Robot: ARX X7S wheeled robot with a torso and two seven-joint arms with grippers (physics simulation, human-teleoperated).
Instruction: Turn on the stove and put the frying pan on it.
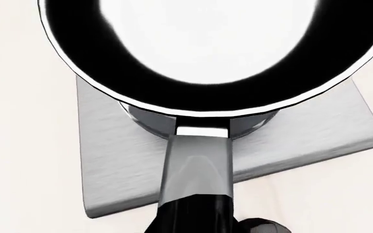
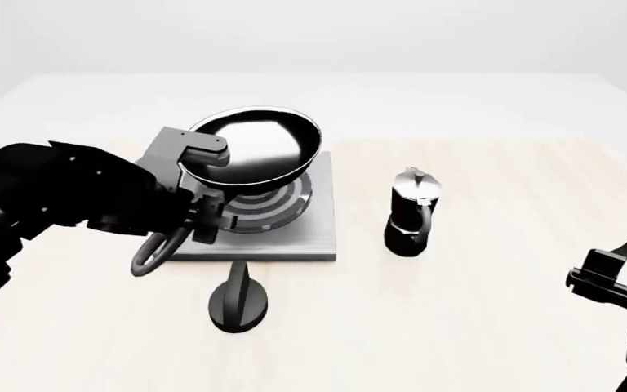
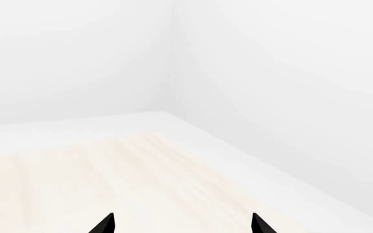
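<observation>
**Pan held over the stove, knob in front**

The knob (image 2: 238,299), small, round and black with an upright fin, stands nearest the head camera on the pale wood counter (image 2: 488,327), just in front of the stove's front edge.

The left end effector (image 2: 188,219) is clamped on the pan's long dark handle (image 2: 161,249), at the stove's front left corner; the handle's looped end sticks out below the fingers toward the counter. From there the pan (image 2: 257,147) rises tilted, its far rim higher, with its bowl over the stove (image 2: 291,237). The burner rings (image 2: 264,208) show beneath the pan's near edge. In the left wrist view the pan (image 1: 212,48) fills the frame, black rim around a glossy pale inside, its grey handle neck (image 1: 196,165) running toward the camera, the brushed grey stove plate (image 1: 303,141) under it. Whether the pan's base touches the rings cannot be told.

To the right of the stove, apart from it, stands the moka pot (image 2: 411,211), black with a silver top, upright.

The right end effector (image 2: 607,269) hangs well apart at the counter's right side, its two dark fingertips (image 3: 105,224) spread with nothing between them.

No writing or label can be read on anything.
</observation>
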